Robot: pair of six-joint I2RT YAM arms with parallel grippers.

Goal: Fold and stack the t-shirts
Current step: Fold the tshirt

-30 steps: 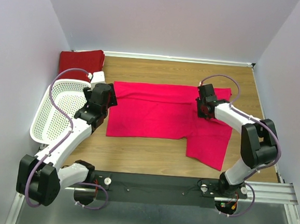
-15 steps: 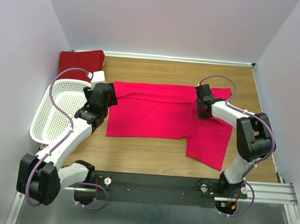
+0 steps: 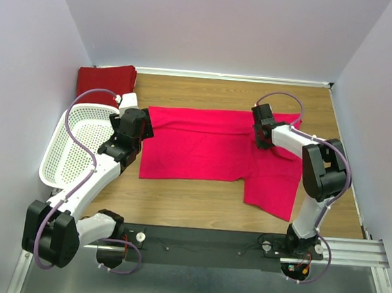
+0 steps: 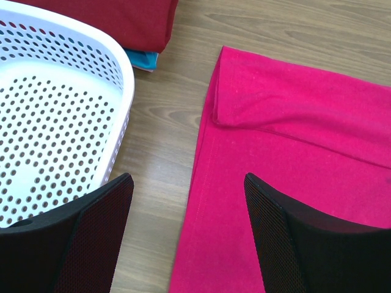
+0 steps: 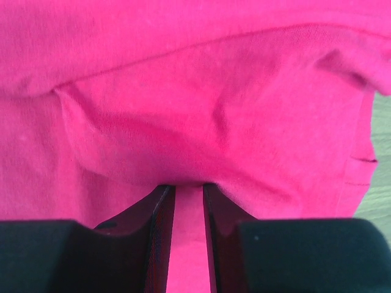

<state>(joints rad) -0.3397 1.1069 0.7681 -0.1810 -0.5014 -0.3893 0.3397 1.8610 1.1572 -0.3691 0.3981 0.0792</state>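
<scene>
On the wooden worktop point(image 3: 198, 201) your crimson-pink t-shirt point(image 3: 196, 146) lies only part-folded, right jaws part open at its upper fold, left jaws wide open over its edge, darker red t-shirt point(image 3: 106, 80) already folded far-left.

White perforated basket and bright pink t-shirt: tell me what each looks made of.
The white perforated basket looks like moulded plastic: smooth, faintly glossy, even rows of holes. The bright crimson-pink t-shirt looks like soft matte knit fabric, perhaps cotton: stitched hem, creases.

Basket point(image 3: 73, 152) left of spread shirt point(image 3: 203, 147); folded shirts point(image 3: 106, 80) behind basket.
</scene>
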